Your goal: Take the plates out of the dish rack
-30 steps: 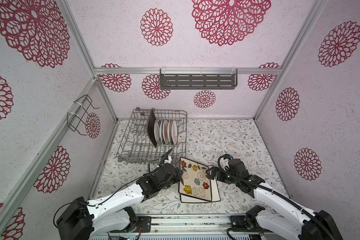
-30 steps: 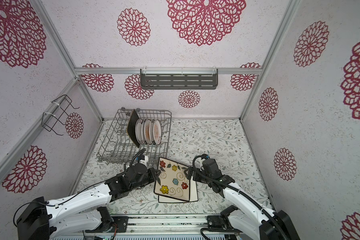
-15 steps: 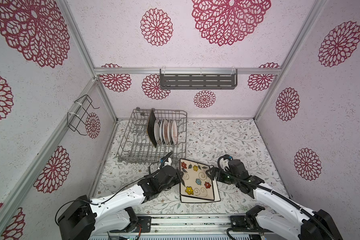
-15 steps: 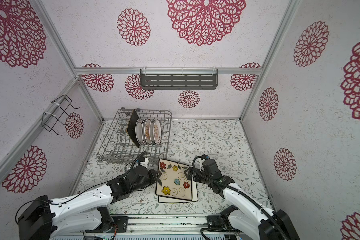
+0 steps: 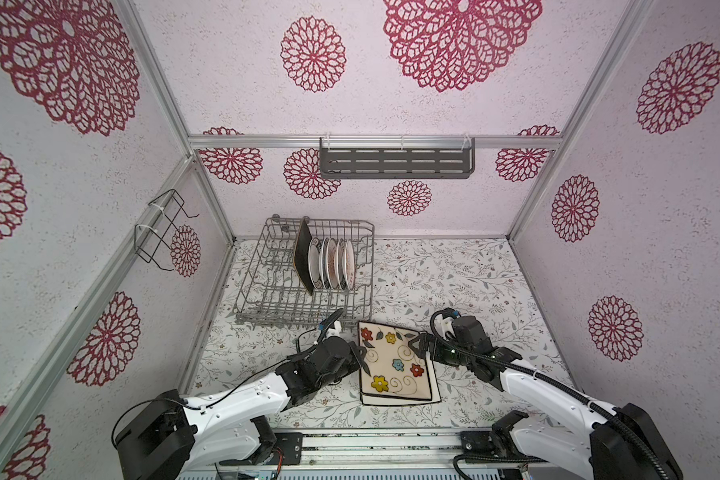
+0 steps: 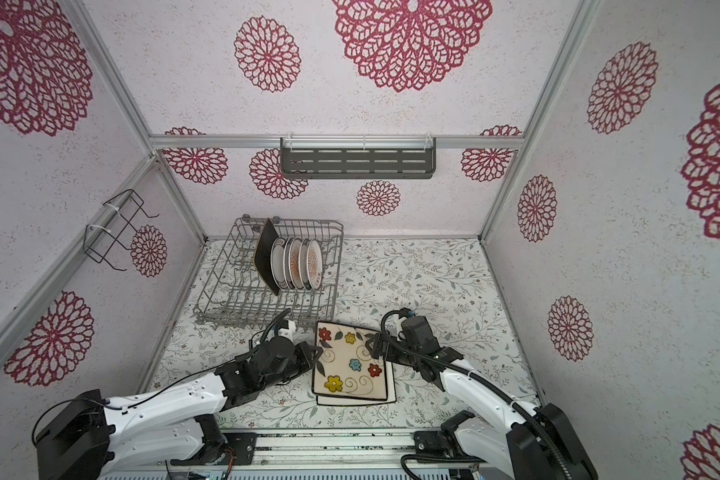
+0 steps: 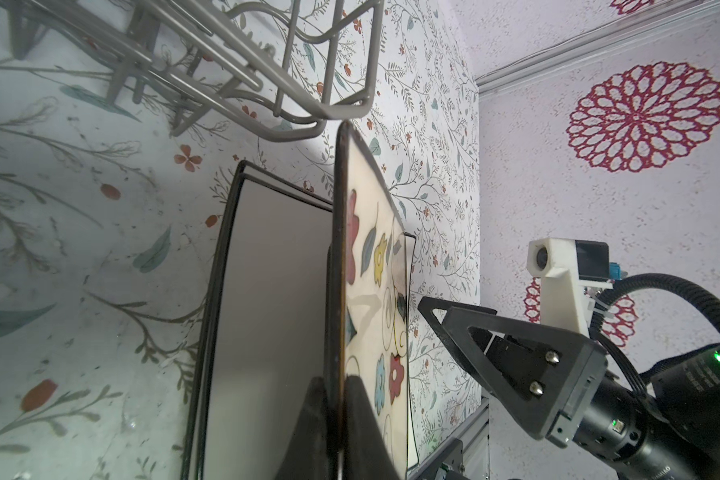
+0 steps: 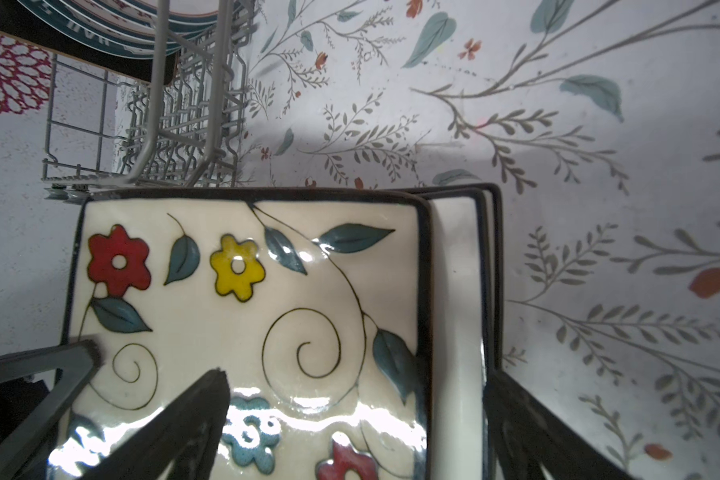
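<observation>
Left gripper point(image 5: 361, 359) is clamping shut on floral plate point(image 5: 391, 361) left rim, holding it tilted over two white plates point(image 8: 454, 291) on table point(image 5: 454, 282), beside dish rack point(image 5: 267, 299). Right gripper point(image 5: 417, 348) is hovering wide open, empty, straddling the plates' right edges.

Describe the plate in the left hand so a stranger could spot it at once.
Look in front of the grey wire dish rack. The left hand grips the edge of a rectangular cream plate; unlike the plain white plates under it, it bears painted flowers.
</observation>
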{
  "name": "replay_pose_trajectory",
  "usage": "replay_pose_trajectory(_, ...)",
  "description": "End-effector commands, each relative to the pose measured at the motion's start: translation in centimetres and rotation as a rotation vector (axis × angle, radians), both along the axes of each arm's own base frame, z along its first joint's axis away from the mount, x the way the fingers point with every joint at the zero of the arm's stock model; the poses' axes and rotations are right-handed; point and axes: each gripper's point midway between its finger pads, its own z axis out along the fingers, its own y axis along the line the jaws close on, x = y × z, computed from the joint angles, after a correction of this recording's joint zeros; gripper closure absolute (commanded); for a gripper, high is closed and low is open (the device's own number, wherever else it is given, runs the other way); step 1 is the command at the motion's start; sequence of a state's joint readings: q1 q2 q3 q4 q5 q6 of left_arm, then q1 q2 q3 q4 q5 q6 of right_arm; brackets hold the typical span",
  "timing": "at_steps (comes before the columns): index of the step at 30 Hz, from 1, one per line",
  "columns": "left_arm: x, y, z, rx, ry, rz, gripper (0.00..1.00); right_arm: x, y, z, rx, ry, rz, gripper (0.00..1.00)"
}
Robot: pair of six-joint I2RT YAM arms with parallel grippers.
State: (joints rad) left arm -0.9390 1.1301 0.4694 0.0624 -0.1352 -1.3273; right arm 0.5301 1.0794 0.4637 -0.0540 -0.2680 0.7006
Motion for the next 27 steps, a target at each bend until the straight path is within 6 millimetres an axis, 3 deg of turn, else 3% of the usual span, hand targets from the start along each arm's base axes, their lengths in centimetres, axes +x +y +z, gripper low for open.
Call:
replay_pose_trajectory(1, 0.0, -0.8, 0.9, -0.062, 0.0, 0.007, 0.98, 0.8, 0.9, 1.3, 0.045, -0.033, 0.013, 0.01)
replay_pose_trajectory(12, -0.5, -0.8, -0.6, -0.051, 0.034, -0.003, 0.97, 0.2, 0.0, 0.8, 0.018, -0.03, -0.012, 0.01)
replay_pose_trajectory(18, -0.8, -0.9, -1.4, -0.036, 0.053, -0.02, 0.98, -0.4, -1.3, -0.4, -0.053, -0.002, -0.038, 0.01)
replay_pose_trajectory(27, -1.2, -0.4, -2.3, -0.019, 0.073, -0.018, 0.95, -0.5, -1.2, -1.9, -0.068, 0.031, -0.036, 0.01)
